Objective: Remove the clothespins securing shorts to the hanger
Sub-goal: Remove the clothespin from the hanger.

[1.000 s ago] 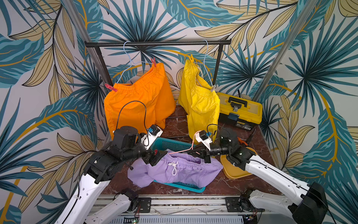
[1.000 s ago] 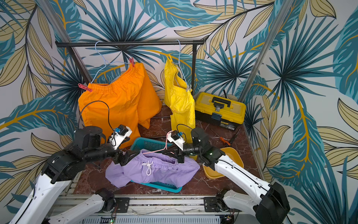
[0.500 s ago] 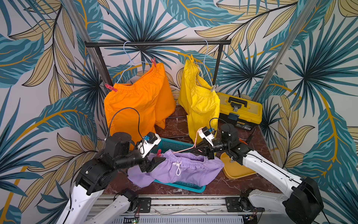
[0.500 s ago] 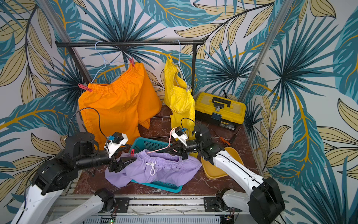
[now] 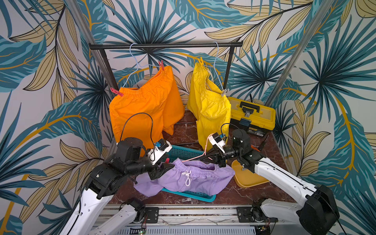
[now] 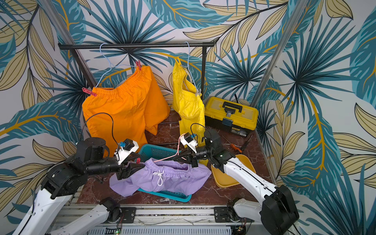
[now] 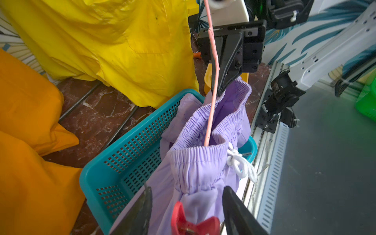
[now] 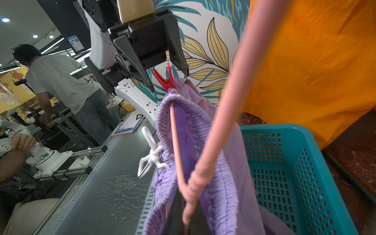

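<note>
Straddling the red clothespin (image 7: 191, 223) on the lilac shorts (image 5: 195, 179), our left gripper (image 7: 187, 189) stands with jaws apart; our right gripper (image 7: 217, 92) is clamped on the pink hanger (image 7: 210, 118).

Teal basket (image 5: 183, 151) on marbled tabletop (image 5: 183, 132), yellow toolbox (image 5: 252, 114) at back, yellow tray (image 5: 248, 177) near basket

1. The place is a robotics lab, with a mock laundry corner built inside it.
2. Leaf-print wallpaper panels (image 5: 203, 20) on bare aluminium posts (image 5: 301, 48) stand behind and beside the clothes rack (image 5: 165, 45), which carries shorts (image 5: 142, 109).
3. In front of the clothes rack, a marble-patterned table (image 5: 234, 195) ends at a slotted aluminium rail (image 5: 195, 212) bearing two white robot arms (image 5: 284, 179).
4. Past that rail, farther from the clothes rack, the right wrist view shows a man (image 8: 59, 81) with his back turned, another white robot base (image 8: 45, 157) and ceiling lights (image 8: 5, 20).
</note>
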